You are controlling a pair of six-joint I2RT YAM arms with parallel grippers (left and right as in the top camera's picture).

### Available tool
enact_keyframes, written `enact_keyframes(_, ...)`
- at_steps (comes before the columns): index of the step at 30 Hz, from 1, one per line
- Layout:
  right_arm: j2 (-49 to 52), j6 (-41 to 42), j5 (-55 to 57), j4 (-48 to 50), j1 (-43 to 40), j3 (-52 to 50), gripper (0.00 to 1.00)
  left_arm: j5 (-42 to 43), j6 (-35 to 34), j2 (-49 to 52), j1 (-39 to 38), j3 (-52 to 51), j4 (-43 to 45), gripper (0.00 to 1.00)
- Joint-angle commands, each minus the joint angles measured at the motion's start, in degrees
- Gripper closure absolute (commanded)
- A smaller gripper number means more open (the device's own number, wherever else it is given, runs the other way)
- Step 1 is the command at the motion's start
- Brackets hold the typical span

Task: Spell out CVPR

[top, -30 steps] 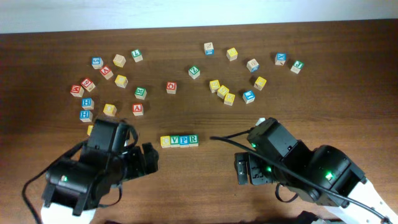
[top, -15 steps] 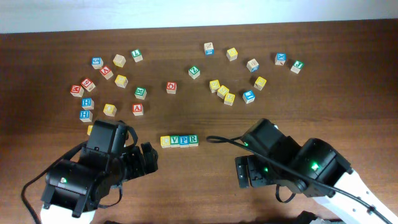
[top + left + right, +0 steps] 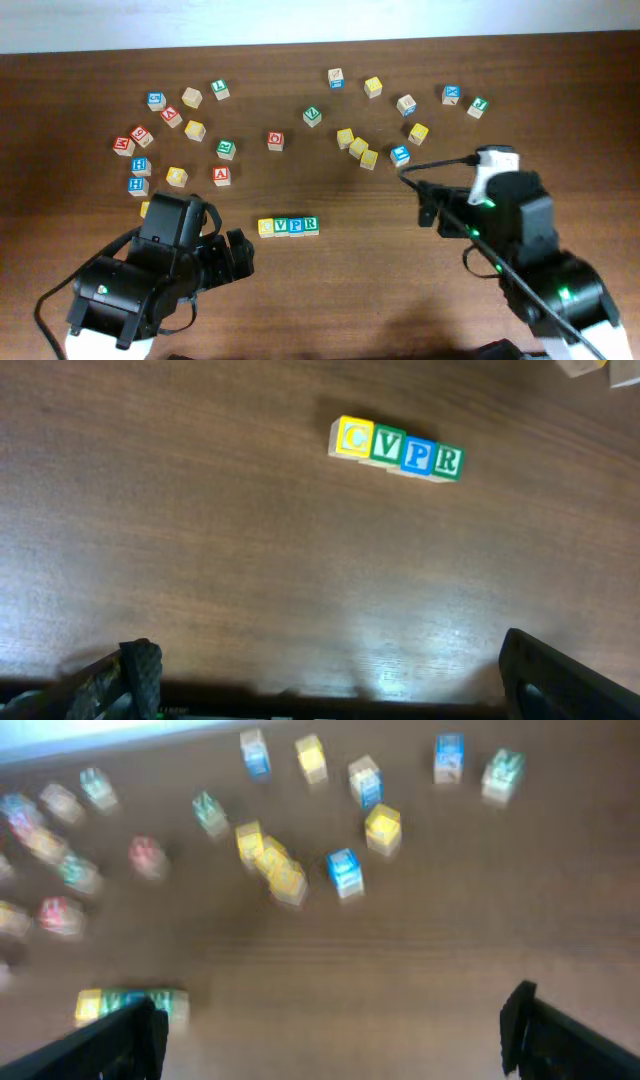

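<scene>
We see the dark brown wooden table (image 3: 330, 300) carrying everything. The black left arm (image 3: 140, 285) sits on the near side of the row of four wooden letter cubes (image 3: 288, 227), off the row's left end. The black right arm (image 3: 520, 250) is well off the row's right end. The left gripper (image 3: 330, 660) is near the row on its near-left side. Its fingers are spread wide at the bottom corners of its wrist view, with only bare wood between them. The right gripper (image 3: 335, 1015) is well apart from the row, to its right and slightly beyond. Its fingers are also spread wide and it holds nothing. The right wrist view is motion-blurred, with the row showing at lower left. The row reads C-V-P-R left to right, the cubes touching side to side and lying flat. It is made up of the yellow C cube (image 3: 354, 437), green V cube (image 3: 385, 445), blue P cube (image 3: 416, 455) and green R cube (image 3: 448, 460). The scatter of loose wooden letter cubes (image 3: 194, 129) lies beyond the row, in one cluster to its far left and another to its far right. None of them touch the row. The red A cube (image 3: 221, 176) is among the loose cubes closest to the row, beyond its left end. One small yellow cube (image 3: 146, 208), left of the row, is partly hidden by the left arm.
</scene>
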Motion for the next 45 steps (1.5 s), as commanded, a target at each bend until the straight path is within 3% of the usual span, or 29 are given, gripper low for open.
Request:
enact_keyframes(1,-9.7,-3.1,-2.1,6.1,-6.1,-10.1,0.02,-0.6,-0.7,-0.2,-0.2,-0.3,0.0,0.01)
enact_keyframes(5,-22.4,-3.1,-4.4,13.6,-11.5,-21.5,0.02,-0.6,-0.7,-0.2,-0.2,-0.3,0.0,0.01)
enact_keyframes(11,-32.5,-3.1,-9.7,27.9,-11.9,-34.2,0.02,-0.6,-0.7,-0.2,-0.2,-0.3,0.0,0.01)
enact_keyframes(19,-45.1,-10.1,-10.7,33.1,-11.9,-44.2,0.01,-0.6,-0.7,-0.2,-0.2,-0.3,0.0,0.01)
enact_keyframes(22,-46.9,-14.1,-12.1,37.7,-11.9,-46.9,0.02,-0.6,-0.7,-0.2,-0.2,-0.3,0.0,0.01)
enact_keyframes(27,-49.1,-13.8,-13.1,47.7,-11.9,-53.7,0.02,-0.6,-0.7,-0.2,-0.2,-0.3,-0.1,0.01)
enact_keyframes(30,-49.1,-14.1,-12.8,47.9,-11.5,-54.0,0.02,-0.6,-0.7,-0.2,-0.2,-0.3,0.0,0.01)
enact_keyframes(34,-49.1,-14.1,-9.9,38.9,-11.6,-54.0,0.02,-0.6,-0.7,-0.2,-0.2,-0.3,0.0,0.01)
enact_keyframes(37,-49.1,-18.3,-9.8,38.8,-11.6,-54.0,0.02,-0.6,-0.7,-0.2,-0.2,-0.3,-0.1,0.01)
enact_keyframes(45,-49.0,-16.0,-6.8,38.5,-11.6,-54.0,0.02,-0.6,-0.7,-0.2,-0.2,-0.3,0.0,0.01)
